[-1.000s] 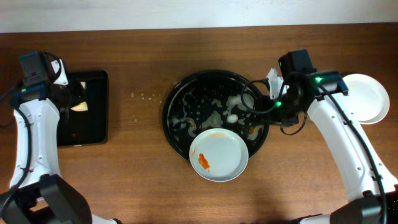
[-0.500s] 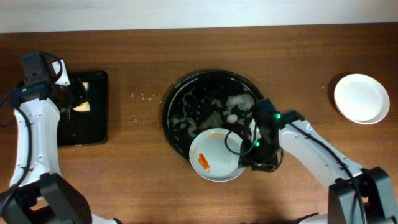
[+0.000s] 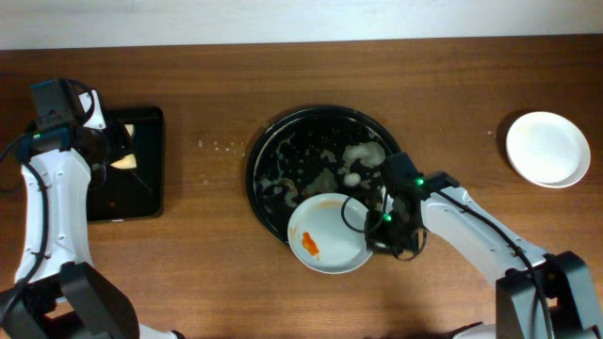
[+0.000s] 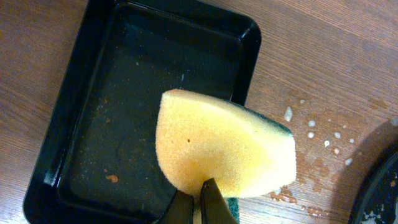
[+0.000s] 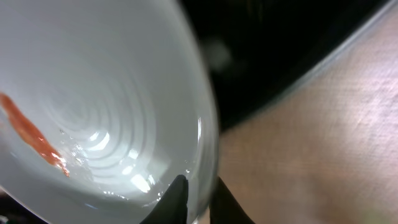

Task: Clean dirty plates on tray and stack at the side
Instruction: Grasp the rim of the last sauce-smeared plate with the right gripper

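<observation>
A white plate [image 3: 330,235] with a red sauce smear [image 3: 309,247] lies on the front rim of the round black tray [image 3: 325,110], which is flecked with foam. My right gripper [image 3: 376,227] is part open around this plate's right rim. The right wrist view has the plate [image 5: 99,106] edge between the still-open fingertips [image 5: 178,193] of the gripper [image 5: 200,200]. A clean white plate [image 3: 547,149] rests on the table at the far right. My left gripper [image 3: 117,156] is shut on a yellow sponge [image 4: 224,149] above the rectangular tray, fingertips [image 4: 211,199] squeezed into it.
A small black rectangular tray [image 3: 132,193] sits at the far left, wet inside [image 4: 124,112]. White foam specks [image 3: 219,144] dot the wood between the two trays. The round tray's edge [image 4: 380,194] shows at the left wrist view's lower right.
My right arm has swung from beside the clean plate down to the dirty plate's right rim, and its jaws have partly closed around that rim. The left arm and sponge have stayed still.
</observation>
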Tool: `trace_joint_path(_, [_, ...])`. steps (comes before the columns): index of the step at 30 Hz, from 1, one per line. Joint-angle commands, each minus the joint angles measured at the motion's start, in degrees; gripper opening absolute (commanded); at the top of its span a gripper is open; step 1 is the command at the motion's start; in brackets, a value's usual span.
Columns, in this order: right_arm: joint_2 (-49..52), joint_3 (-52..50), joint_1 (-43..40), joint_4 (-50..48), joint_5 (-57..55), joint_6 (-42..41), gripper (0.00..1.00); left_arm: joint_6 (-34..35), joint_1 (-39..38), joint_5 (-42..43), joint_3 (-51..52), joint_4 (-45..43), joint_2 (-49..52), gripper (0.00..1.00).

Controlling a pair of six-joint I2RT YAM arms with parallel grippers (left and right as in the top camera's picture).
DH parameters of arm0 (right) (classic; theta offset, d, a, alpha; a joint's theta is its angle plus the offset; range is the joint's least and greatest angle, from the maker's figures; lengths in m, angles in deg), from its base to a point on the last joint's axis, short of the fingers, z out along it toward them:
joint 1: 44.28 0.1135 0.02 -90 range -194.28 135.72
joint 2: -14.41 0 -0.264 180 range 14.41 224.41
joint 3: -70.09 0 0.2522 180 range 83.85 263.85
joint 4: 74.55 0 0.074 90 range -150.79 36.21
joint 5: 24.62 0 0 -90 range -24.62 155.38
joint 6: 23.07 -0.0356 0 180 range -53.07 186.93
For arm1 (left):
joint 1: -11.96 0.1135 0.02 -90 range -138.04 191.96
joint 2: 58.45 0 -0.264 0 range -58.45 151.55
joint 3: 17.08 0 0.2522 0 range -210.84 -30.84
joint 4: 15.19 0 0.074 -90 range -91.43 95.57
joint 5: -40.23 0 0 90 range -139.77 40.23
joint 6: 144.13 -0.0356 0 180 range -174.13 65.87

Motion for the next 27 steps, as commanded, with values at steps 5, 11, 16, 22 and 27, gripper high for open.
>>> trace_joint_path(5, [-0.33,3.15,0.26,-13.03,-13.92,0.79,0.06,-0.07,0.09,0.9,-0.28,0.0,0.26,0.0])
trace_joint_path(11, [-0.28,3.15,0.26,-13.38,-14.73,0.96,0.15,-0.07,0.09,1.29,-0.28,0.2,0.26,0.0])
trace_joint_path(16, [-0.22,2.03,0.28,-11.67,-11.82,8.55,0.34,-0.07,0.09,2.19,-0.28,0.04,0.26,0.0])
trace_joint_path(22, [3.69,1.57,0.42,-13.33,-10.16,11.43,0.31,-0.09,0.09,2.16,-0.28,0.07,0.26,0.0])
trace_joint_path(27, [9.09,1.57,1.01,-15.87,-5.62,14.67,0.18,-0.09,0.09,2.14,-0.28,0.13,0.26,0.0])
